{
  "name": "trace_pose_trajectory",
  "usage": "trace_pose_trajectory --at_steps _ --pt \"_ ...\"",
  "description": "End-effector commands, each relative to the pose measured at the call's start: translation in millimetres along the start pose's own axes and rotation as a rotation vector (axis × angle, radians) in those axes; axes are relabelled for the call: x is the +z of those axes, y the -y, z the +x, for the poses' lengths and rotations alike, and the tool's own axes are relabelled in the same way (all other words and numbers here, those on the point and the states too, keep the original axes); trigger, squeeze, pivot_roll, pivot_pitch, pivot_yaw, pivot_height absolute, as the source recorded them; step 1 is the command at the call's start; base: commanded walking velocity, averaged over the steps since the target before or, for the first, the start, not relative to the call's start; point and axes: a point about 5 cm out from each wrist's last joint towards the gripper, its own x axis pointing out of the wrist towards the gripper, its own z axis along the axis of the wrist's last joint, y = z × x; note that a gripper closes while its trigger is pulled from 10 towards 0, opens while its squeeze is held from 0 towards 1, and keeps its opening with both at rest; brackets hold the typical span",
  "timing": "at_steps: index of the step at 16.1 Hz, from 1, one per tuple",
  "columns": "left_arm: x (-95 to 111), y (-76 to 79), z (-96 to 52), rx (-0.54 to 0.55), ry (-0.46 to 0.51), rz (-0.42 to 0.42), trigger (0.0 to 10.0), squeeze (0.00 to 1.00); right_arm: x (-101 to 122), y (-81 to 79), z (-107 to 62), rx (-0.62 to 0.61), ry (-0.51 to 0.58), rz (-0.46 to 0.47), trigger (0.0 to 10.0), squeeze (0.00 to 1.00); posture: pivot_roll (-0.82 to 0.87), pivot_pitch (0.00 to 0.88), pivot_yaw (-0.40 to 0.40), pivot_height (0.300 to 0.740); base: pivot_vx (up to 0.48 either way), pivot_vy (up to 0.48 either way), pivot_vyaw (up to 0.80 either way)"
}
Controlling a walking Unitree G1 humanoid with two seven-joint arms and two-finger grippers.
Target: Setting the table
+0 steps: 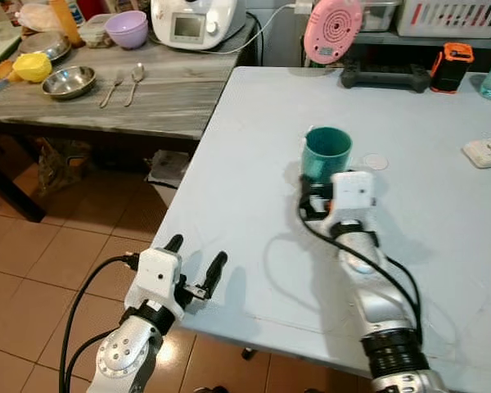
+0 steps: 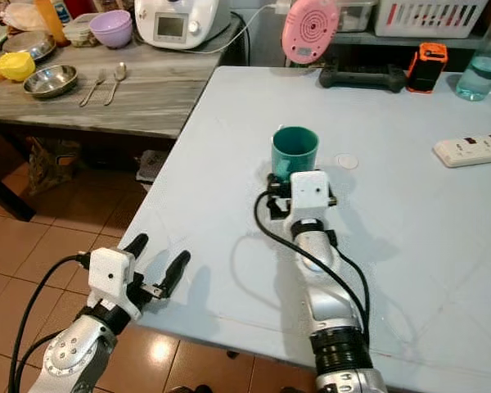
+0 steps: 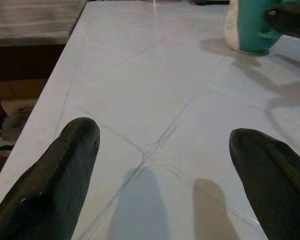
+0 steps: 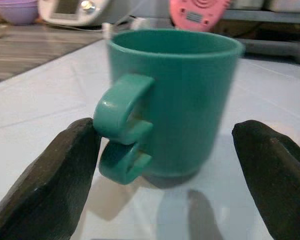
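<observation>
A teal mug stands upright on the pale blue table, its handle turned toward me. My right gripper is open, with one finger on each side of the mug. The handle sits right by one finger; I cannot tell if they touch. The mug rests on the tabletop. My left gripper hangs open over the table's near left edge, nothing between its fingers. It is well short of the mug.
A wooden counter to the left holds two spoons, a steel bowl, a purple bowl and a white appliance. On the table's far side are a pink round device, a power strip and a small white disc.
</observation>
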Motion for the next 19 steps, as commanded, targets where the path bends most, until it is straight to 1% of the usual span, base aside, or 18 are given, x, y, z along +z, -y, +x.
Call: trace_pose_trajectory --at_steps 1,2,4,7,8,9,10,12,13,14,16,19 --pt "1 -1.6 -1.4 -0.002 -0.002 0.002 10.0 0.0 2 3.5 -1.7 -0.02 0.016 0.007 10.0 0.0 -0.15 0.142 0.097 0.74 0.0 0.0 0.0" --pt "4 -1.0 -0.6 -0.005 0.004 0.002 10.0 0.0 3 12.2 -2.1 -0.043 0.021 -0.007 10.0 0.0 -0.15 0.141 0.099 0.74 0.0 0.0 0.0" --pt "6 0.0 1.1 -0.01 0.008 0.003 10.0 0.0 4 21.6 -3.7 -0.066 0.026 -0.022 10.0 0.0 -0.16 0.139 0.1 0.74 0.0 0.0 0.0" --pt "9 0.7 3.1 -0.011 0.012 0.005 10.0 0.0 3 40.1 -9.9 -0.104 0.028 -0.063 10.0 0.0 -0.16 0.135 0.102 0.74 0.0 0.0 0.0" --pt "8 0.5 3.2 -0.01 0.01 0.005 10.0 0.0 2 48.5 -12.9 -0.118 0.025 -0.085 10.0 0.0 -0.16 0.135 0.103 0.74 0.0 0.0 0.0" --pt "8 0.3 3.3 -0.01 0.009 0.004 10.0 0.0 1 52.2 -14.3 -0.121 0.022 -0.094 10.0 0.0 -0.17 0.135 0.105 0.74 0.0 0.0 0.0" --pt "8 0.3 3.5 -0.011 0.007 0.004 10.0 0.0 -1 52.8 -15.4 -0.113 0.017 -0.099 10.0 0.0 -0.17 0.135 0.106 0.74 0.0 0.0 0.0" --pt "8 0.1 3.6 -0.015 0.0 0.007 10.0 0.0 0 41.5 -15.6 -0.042 0.018 -0.08 10.0 0.0 -0.17 0.135 0.11 0.74 0.0 0.0 0.0" --pt "7 -0.2 3.6 -0.014 -0.006 0.01 10.0 0.0 2 30.3 -14.2 0.025 0.035 -0.09 10.0 0.0 -0.17 0.136 0.109 0.74 0.0 0.0 0.0" --pt "6 -0.5 3.5 -0.01 -0.01 0.013 10.0 0.0 4 24.3 -13.1 0.059 0.043 -0.087 10.0 0.0 -0.17 0.136 0.109 0.74 0.0 0.0 0.0" --pt "6 -0.9 2.7 0.006 -0.012 0.013 10.0 0.0 8 17.8 -9.6 0.119 0.041 -0.074 10.0 0.0 -0.16 0.138 0.106 0.74 0.0 0.0 0.0" --pt "6 -1.1 2.6 0.014 -0.013 0.013 10.0 0.0 8 21.7 -8.2 0.12 0.041 -0.079 10.0 0.0 -0.15 0.137 0.094 0.74 0.0 0.0 0.0"
